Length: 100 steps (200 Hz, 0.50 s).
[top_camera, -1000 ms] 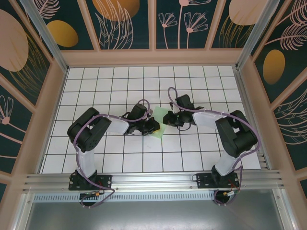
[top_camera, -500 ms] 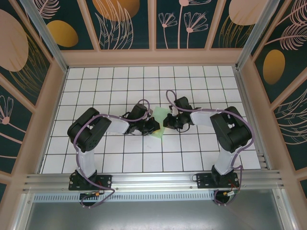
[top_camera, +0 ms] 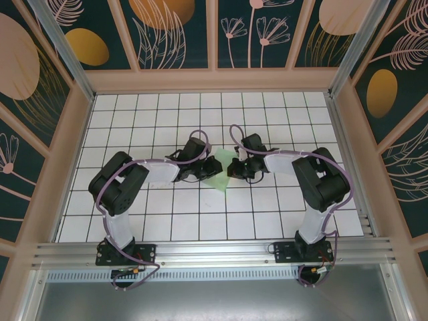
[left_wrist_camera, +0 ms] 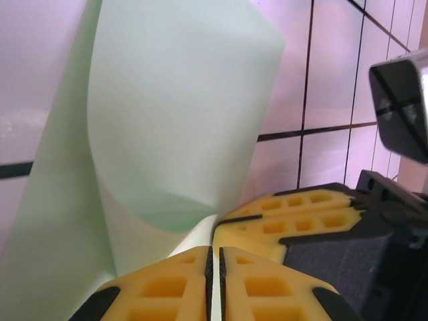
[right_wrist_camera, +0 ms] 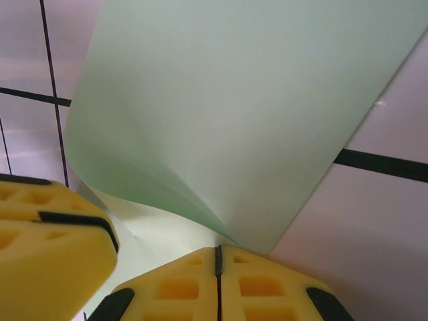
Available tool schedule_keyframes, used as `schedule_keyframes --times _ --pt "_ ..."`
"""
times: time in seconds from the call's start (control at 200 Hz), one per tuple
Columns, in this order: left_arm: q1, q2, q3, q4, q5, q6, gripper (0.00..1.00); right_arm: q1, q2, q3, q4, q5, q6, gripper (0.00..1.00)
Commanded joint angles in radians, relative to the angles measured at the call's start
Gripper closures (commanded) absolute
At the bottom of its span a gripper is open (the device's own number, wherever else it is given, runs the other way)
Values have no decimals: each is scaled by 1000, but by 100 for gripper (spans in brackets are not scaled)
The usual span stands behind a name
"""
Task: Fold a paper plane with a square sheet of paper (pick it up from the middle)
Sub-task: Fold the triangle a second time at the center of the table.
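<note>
1. The left claw [top_camera: 208, 172] has changed its angle. Its wrist has swung toward the far edge of the worktop [top_camera: 134, 221], so it now reaches the sheet from further back than a second ago.
2. The right claw [top_camera: 234, 168] has moved lower. The two claws still stand close together, and about as much green shows between them from above.
3. The square sheet of paper [top_camera: 221, 175] is about mid-worktop, as before. It is partly folded, with a narrow end pointing toward the near edge.
4. Left claw: in its wrist view the yellow pads [left_wrist_camera: 174, 291] are slightly apart at the paper's edge. A curled flap [left_wrist_camera: 174, 114] rises beyond them, and a pad of the other claw sits just beside.
5. Right claw: its pads [right_wrist_camera: 267, 287] are shut on the paper, where a bowed layer [right_wrist_camera: 254, 114] lifts off the layer beneath.
6. Judgement: the fold looks mid-way. The flaps curl rather than lie flat, so the crease probably still needs pressing. With both claws working so close together, the thin paper could buckle or tear.
</note>
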<state>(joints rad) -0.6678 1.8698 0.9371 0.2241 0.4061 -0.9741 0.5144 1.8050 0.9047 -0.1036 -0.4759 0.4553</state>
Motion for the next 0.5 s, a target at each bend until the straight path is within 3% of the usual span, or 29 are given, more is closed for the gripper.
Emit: schedule_keyframes --times 0.0,0.495 --pt "7 19 30 -64 -49 48 86 4 65 -9 -64 95 -27 92" --pt "22 79 54 -146 -176 80 88 6 101 -11 -101 165 -54 93"
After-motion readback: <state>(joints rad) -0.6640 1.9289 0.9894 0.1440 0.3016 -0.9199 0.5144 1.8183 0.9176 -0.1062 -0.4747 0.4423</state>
